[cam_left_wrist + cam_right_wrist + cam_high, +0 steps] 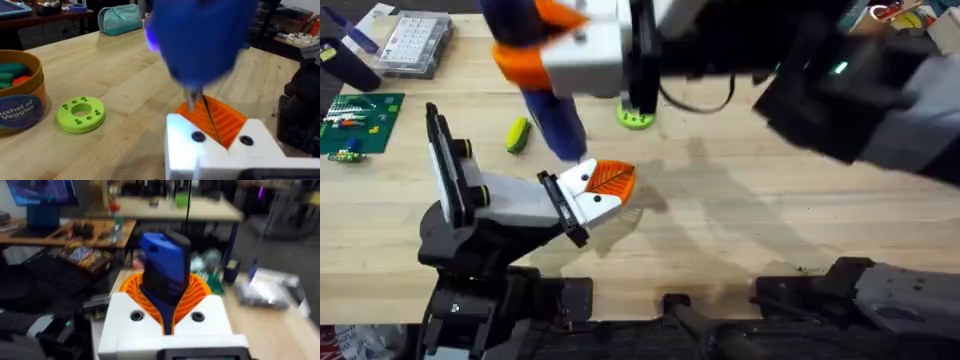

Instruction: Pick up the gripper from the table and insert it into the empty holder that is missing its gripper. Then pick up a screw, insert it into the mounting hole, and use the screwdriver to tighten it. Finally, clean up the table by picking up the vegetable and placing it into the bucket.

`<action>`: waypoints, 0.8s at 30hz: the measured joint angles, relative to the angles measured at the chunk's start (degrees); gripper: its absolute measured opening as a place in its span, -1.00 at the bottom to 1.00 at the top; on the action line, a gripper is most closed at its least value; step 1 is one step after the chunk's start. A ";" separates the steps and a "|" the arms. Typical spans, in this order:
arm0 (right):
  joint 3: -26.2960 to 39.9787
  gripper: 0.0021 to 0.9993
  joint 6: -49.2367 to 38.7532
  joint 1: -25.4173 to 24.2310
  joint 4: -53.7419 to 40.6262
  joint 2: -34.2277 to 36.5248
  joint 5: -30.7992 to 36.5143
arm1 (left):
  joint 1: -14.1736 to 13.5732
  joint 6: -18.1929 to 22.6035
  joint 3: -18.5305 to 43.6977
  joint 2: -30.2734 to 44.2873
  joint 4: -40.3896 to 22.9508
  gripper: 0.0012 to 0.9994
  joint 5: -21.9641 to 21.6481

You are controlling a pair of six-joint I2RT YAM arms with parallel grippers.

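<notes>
- Right end effector (pixel 167 295): closed around the screwdriver (pixel 162 265); the thick blue handle sits between its orange ribbed pads, with the darker shaft running out past them
- Left end effector (pixel 212 120): the screwdriver's blue bulk hangs just in front of it and the thin metal bit crosses its orange pads; I cannot tell whether it is gripping, wide or narrow
- Just below the held tool: in the overhead view the shaft slants down to the white base of the gripper (pixel 610 180), which is already seated at the black end plate of the holder (pixel 515 200), orange leaf pointing away from the block
- Step in hand, by my reading: driving the screw. Whether a screw sits in the mounting hole is hidden under the tip
- Next move calls for: keep the bit square to the hole, press lightly along the shaft, and turn the wrist. A tilted bit would likely slip off the head
- Near, on the bench beside the tool: the vegetable (pixel 517 133), lying loose and well clear of the holder
- Farther out: a lime-green ring (pixel 80 114), flat on the bench
- Farthest: the bucket (pixel 20 95), beyond the ring, with toy veggies inside; the clean-up is not yet done
</notes>
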 joint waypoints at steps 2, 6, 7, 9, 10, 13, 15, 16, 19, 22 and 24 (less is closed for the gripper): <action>2.78 -0.91 -1.57 0.00 -0.40 -0.06 -0.05 | 0.00 0.02 0.02 0.00 0.00 -0.98 0.00; 5.40 -0.91 -3.33 0.00 0.03 -0.47 -0.10 | 0.00 0.00 0.02 0.00 0.00 -0.98 0.00; 5.49 -0.91 -3.67 0.00 -0.12 -0.58 -0.23 | 0.00 0.00 0.00 0.00 0.00 -0.98 0.00; 5.52 -0.91 -4.47 0.00 -1.48 -0.68 -0.28 | 0.00 0.02 0.02 0.00 0.00 -0.98 0.00; 5.54 -0.91 -5.34 0.00 -2.99 -0.68 -0.26 | 0.00 0.02 0.02 0.00 0.00 -0.98 0.00; 5.55 -0.91 -8.53 0.00 -7.05 -0.65 -0.31 | 0.00 0.02 0.00 0.00 0.00 -0.98 0.00; 5.54 -0.91 -10.45 0.00 -8.30 -0.65 -0.30 | 0.00 0.02 0.02 -0.02 0.00 -0.98 0.00; 5.54 -0.91 -11.32 0.00 -8.44 -0.65 -0.28 | 0.00 0.02 0.00 0.00 0.00 -0.98 0.00; 5.54 -0.91 -12.61 0.00 -8.46 -0.65 -0.30 | 0.00 0.02 0.02 0.00 0.00 -0.98 0.00; 5.54 -0.91 -12.98 0.00 -8.78 -0.66 -0.29 | 0.00 0.02 0.02 0.00 0.00 -0.98 0.00; 5.54 -0.91 -12.91 0.00 -9.40 -0.67 -0.28 | 0.00 0.02 0.00 -0.02 0.00 -0.98 0.00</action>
